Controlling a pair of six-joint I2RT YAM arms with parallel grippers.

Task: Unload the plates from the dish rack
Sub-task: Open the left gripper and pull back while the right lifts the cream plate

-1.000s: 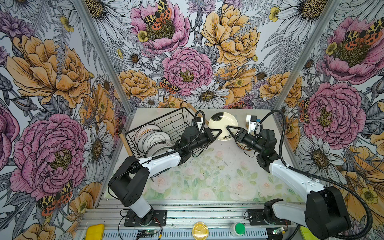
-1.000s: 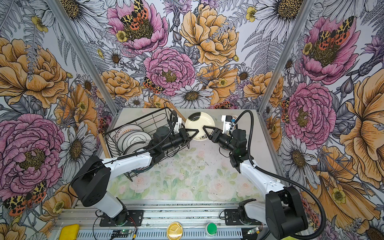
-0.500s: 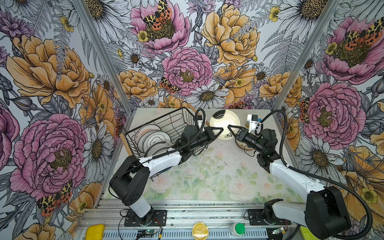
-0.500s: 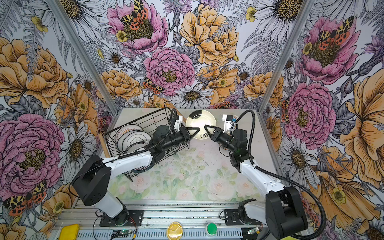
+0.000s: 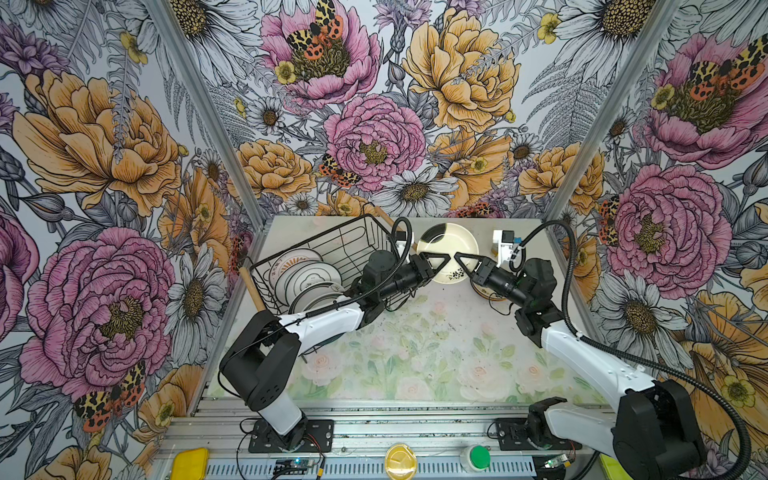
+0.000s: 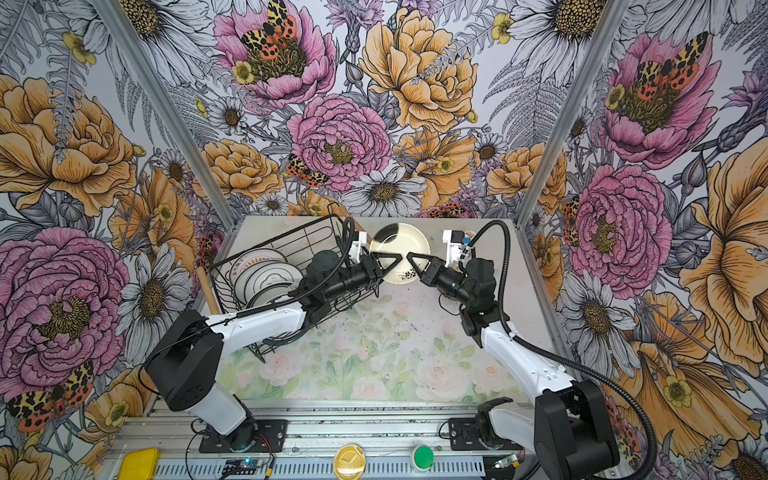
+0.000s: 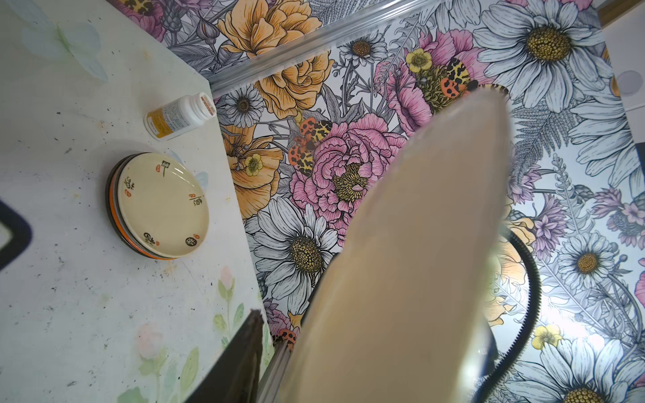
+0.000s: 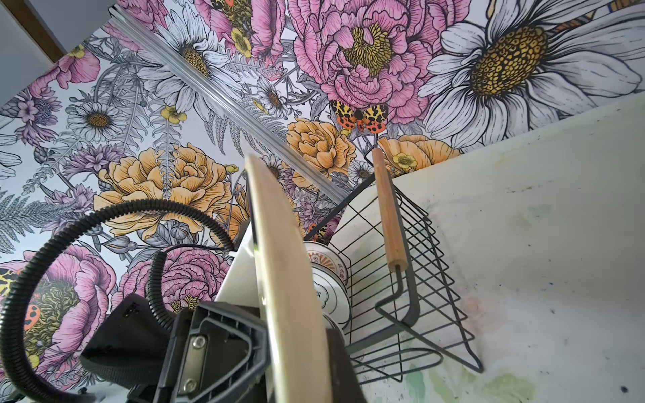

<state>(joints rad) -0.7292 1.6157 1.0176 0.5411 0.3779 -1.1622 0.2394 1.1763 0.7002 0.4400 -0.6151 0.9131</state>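
A cream plate [image 5: 446, 249] with a dark arc and a black sprig hangs upright above the table's far middle, between both grippers. My right gripper [image 5: 464, 262] is shut on its right rim; in the right wrist view the plate [image 8: 275, 244] stands edge-on between the pinching fingers. My left gripper [image 5: 437, 262] sits at the left rim, open: its finger [image 7: 249, 335] stands apart from the plate [image 7: 419, 244]. The black wire dish rack [image 5: 332, 245] at the far left holds several upright plates [image 5: 307, 278].
A stack of plates [image 7: 160, 206], topped by a cream one with characters, lies on the table at the far right near the edge. A white pill bottle [image 7: 178, 117] lies beyond it. The rack's wooden handle [image 8: 387, 216] rises close to the held plate.
The right gripper has closed on the cream plate's right rim. The left gripper's jaws have then parted from the left rim. The plate has hardly moved.
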